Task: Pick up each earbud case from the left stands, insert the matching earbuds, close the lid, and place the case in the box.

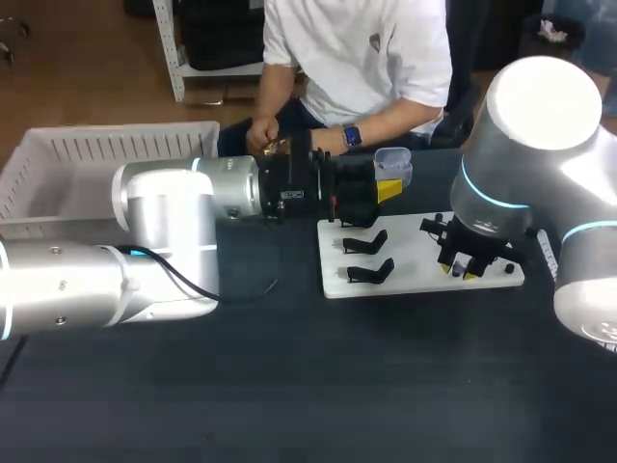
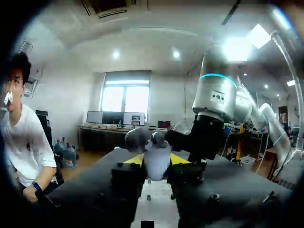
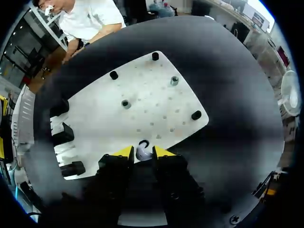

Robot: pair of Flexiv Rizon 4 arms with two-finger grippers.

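Now, left pincer (image 2: pixel 156 160) tight around the earbud case (image 2: pixel 157 151), right pincer (image 3: pixel 142 152) tight on an earbud (image 3: pixel 143 153) at the board (image 3: pixel 147 102).

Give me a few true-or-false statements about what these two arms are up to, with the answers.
1. The left gripper holds an earbud case in the air. True.
2. The right gripper hangs over the white basket. False: it is over the white board; the basket is at the table's left.
3. A small earbud sits at the board's edge, right at the right gripper. True.
4. The black stands each hold a case. False: those in view are bare.
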